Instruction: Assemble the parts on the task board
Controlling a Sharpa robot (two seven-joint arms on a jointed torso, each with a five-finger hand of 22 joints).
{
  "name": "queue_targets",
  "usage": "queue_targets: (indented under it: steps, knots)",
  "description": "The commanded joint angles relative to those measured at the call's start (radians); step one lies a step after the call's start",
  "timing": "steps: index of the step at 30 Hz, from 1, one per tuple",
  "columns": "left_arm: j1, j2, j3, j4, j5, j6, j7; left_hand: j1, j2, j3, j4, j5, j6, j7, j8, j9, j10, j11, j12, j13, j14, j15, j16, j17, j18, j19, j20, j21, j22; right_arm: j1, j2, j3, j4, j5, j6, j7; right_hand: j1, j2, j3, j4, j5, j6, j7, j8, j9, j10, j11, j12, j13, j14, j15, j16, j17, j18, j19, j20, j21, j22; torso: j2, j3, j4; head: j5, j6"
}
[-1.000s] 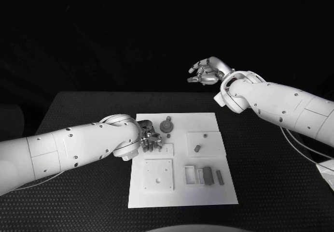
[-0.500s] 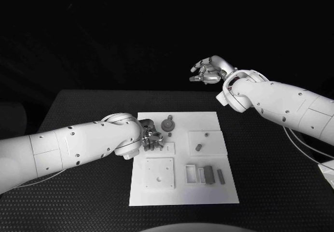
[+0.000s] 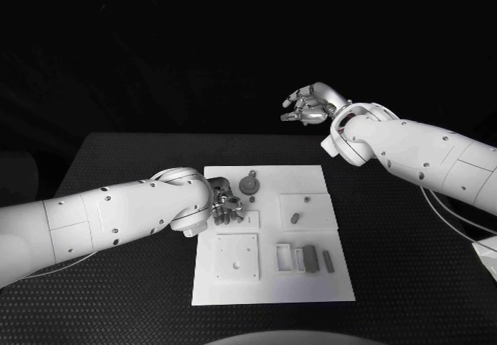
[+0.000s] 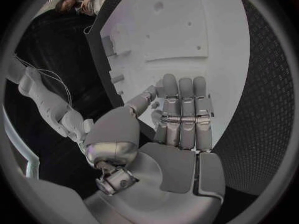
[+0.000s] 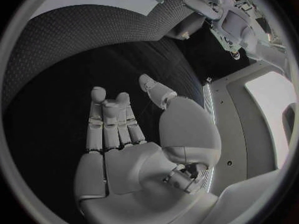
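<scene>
The white task board [image 3: 271, 284] lies in the middle of the black table. On it are a round grey part [image 3: 250, 186] at the far end, a short grey peg [image 3: 295, 218] on a raised square, and several grey bars [image 3: 309, 260] near the front right. My left hand [image 3: 226, 205] hovers over the board's left edge beside the round part. Its fingers [image 4: 182, 115] are curled down and nearly closed above the board [image 4: 187, 30], most likely on a small part. My right hand [image 3: 307, 106] is raised high beyond the table's far edge, its palm [image 5: 121, 157] bare and its fingers extended.
A white square plate [image 3: 237, 257] with holes sits on the board's near left, and a white frame [image 3: 283, 259] next to the bars. Black textured table [image 3: 124, 287] surrounds the board on all sides. My right forearm [image 3: 414, 154] spans the table's far right corner.
</scene>
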Motion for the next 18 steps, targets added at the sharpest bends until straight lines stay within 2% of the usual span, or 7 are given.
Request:
queue_targets:
  steps: [1,10,14,18]
  knots:
    - [-0.002,0.001,-0.001,0.005,0.001,0.024,-0.005,-0.001,0.010,0.001,-0.002,0.003,0.071,-0.064,-0.005,0.001,-0.012,-0.010,-0.007,-0.002,-0.006,0.001,0.006,-0.002,0.000,-0.001,0.001,-0.004,0.002,0.001,0.001,0.001,0.000,-0.006,0.018,0.001,0.002,0.009,-0.001,-0.003,0.000,0.002,0.007,0.003,-0.001,-0.008,0.001,0.007,-0.002,-0.006,0.000,0.003,-0.001,0.015,-0.005,0.001,-0.003,0.019,0.000,-0.0005,0.0003,0.001,-0.002]
    - [-0.002,-0.002,-0.001,0.007,0.001,0.028,-0.012,-0.001,0.011,0.000,-0.003,0.002,0.072,-0.064,-0.009,0.001,-0.012,-0.010,-0.007,-0.005,-0.008,0.001,0.009,-0.008,0.000,-0.002,0.001,-0.004,0.004,0.001,0.002,0.001,0.000,-0.007,0.021,0.001,0.002,0.010,-0.001,-0.003,0.000,0.002,0.007,0.003,-0.001,-0.008,0.001,0.007,-0.002,-0.006,0.001,0.003,-0.001,0.015,-0.005,0.001,-0.003,0.019,0.000,0.0001,-0.0006,0.004,-0.003]
    - [-0.004,-0.001,-0.001,0.009,0.001,0.028,-0.013,-0.001,0.012,0.000,-0.003,0.002,0.072,-0.063,-0.011,0.001,-0.012,-0.010,-0.008,-0.006,-0.009,0.001,0.011,-0.010,0.000,-0.002,0.001,-0.005,0.005,0.001,0.002,0.001,0.000,-0.007,0.022,0.001,0.002,0.010,-0.001,-0.003,0.000,0.002,0.007,0.003,-0.001,-0.008,0.001,0.007,-0.002,-0.006,0.001,0.003,-0.001,0.015,-0.006,0.001,-0.003,0.019,0.000,-0.0009,0.0013,0.002,-0.005]
    - [-0.005,-0.005,-0.001,0.009,0.001,0.011,-0.015,-0.001,0.012,-0.001,-0.003,0.002,0.073,-0.063,-0.012,0.001,-0.012,-0.010,-0.008,-0.007,-0.009,0.001,0.012,-0.012,0.000,-0.002,0.001,-0.005,0.006,0.001,0.002,0.001,0.000,-0.007,0.023,0.001,0.002,0.011,-0.002,-0.003,0.000,0.002,0.007,0.003,-0.001,-0.008,0.001,0.008,-0.003,-0.007,0.001,0.003,-0.001,0.015,-0.006,0.001,-0.003,0.019,-0.001,-0.0007,0.0013,0.007,-0.006]
